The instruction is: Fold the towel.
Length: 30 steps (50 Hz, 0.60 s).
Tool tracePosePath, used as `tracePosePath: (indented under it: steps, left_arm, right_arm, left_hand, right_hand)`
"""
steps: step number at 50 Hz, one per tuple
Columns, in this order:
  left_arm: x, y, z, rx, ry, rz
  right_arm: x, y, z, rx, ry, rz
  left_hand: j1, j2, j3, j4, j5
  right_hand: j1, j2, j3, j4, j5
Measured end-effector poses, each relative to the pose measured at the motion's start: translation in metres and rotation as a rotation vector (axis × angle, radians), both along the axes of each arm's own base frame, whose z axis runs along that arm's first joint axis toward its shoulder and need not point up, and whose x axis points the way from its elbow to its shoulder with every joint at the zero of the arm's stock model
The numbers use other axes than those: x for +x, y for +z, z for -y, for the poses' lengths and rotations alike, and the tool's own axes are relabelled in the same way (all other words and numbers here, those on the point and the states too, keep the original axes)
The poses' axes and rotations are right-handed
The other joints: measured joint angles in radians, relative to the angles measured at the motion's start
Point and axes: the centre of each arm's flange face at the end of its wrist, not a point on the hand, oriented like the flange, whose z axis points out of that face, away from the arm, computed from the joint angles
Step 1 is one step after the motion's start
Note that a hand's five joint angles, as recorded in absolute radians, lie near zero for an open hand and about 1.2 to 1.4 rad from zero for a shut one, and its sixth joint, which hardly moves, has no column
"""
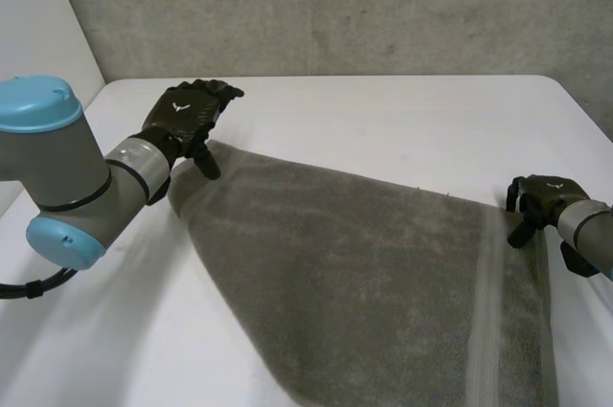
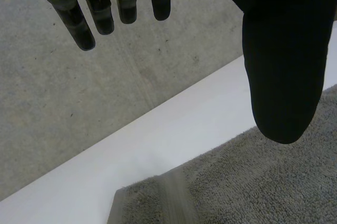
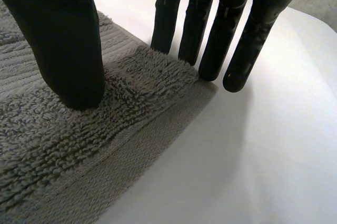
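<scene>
A grey towel [image 1: 364,273] lies spread flat on the white table [image 1: 383,120], reaching past the near edge of the head view. My left hand [image 1: 192,110] hovers well above its far left corner [image 2: 158,197], open, with its fingers [image 2: 79,23] straight and apart from the thumb. My right hand [image 1: 541,198] is down on the towel's far right corner [image 3: 158,76]. Its thumb [image 3: 68,50] presses on the cloth. Its straight fingers [image 3: 210,39] stand on the table just beyond the hem, a clear gap from the thumb, and the cloth between them lies flat.
A grey concrete wall [image 1: 335,5] rises behind the table's far edge. Bare white table [image 3: 253,155] lies beyond the right hand's fingertips and to the left of the towel.
</scene>
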Motion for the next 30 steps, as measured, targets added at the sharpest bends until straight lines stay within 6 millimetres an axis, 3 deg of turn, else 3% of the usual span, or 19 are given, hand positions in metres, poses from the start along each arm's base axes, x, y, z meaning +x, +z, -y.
tracePosePath:
  steps: [3, 4, 9, 14, 21, 30]
  left_arm:
    - [0.000, 0.000, 0.000, 0.000, 0.000, 0.000]
    - [0.000, 0.000, 0.000, 0.000, 0.000, 0.000]
    - [0.000, 0.000, 0.000, 0.000, 0.000, 0.000]
    - [0.000, 0.001, 0.000, -0.003, 0.004, 0.000]
    - [0.001, 0.004, 0.001, -0.011, 0.011, -0.003]
    - [-0.001, 0.008, 0.004, -0.030, 0.012, -0.012]
  right_arm:
    - [0.000, -0.001, 0.000, 0.002, 0.001, -0.001]
    - [0.000, -0.001, 0.000, 0.002, 0.001, -0.001]
    - [0.001, 0.005, -0.001, -0.011, 0.003, -0.001]
    - [0.004, 0.035, -0.002, -0.089, 0.025, 0.008]
    - [0.010, 0.066, -0.013, -0.157, 0.069, 0.026]
    - [0.024, 0.102, -0.043, -0.227, 0.167, 0.025]
  left_hand:
    - [0.000, 0.000, 0.000, 0.000, 0.000]
    - [0.000, 0.000, 0.000, 0.000, 0.000]
    - [0.000, 0.000, 0.000, 0.000, 0.000]
    - [0.000, 0.000, 0.000, 0.000, 0.000]
    - [0.000, 0.000, 0.000, 0.000, 0.000]
    - [0.000, 0.000, 0.000, 0.000, 0.000]
  right_hand:
    - [0.000, 0.000, 0.000, 0.000, 0.000]
    - [0.044, 0.165, 0.127, 0.170, 0.111]
    - [0.086, 0.339, 0.343, 0.370, 0.360]
    - [0.338, 0.400, 0.392, 0.403, 0.456]
    - [0.337, 0.400, 0.392, 0.403, 0.459]
    - [0.338, 0.400, 0.400, 0.403, 0.463]
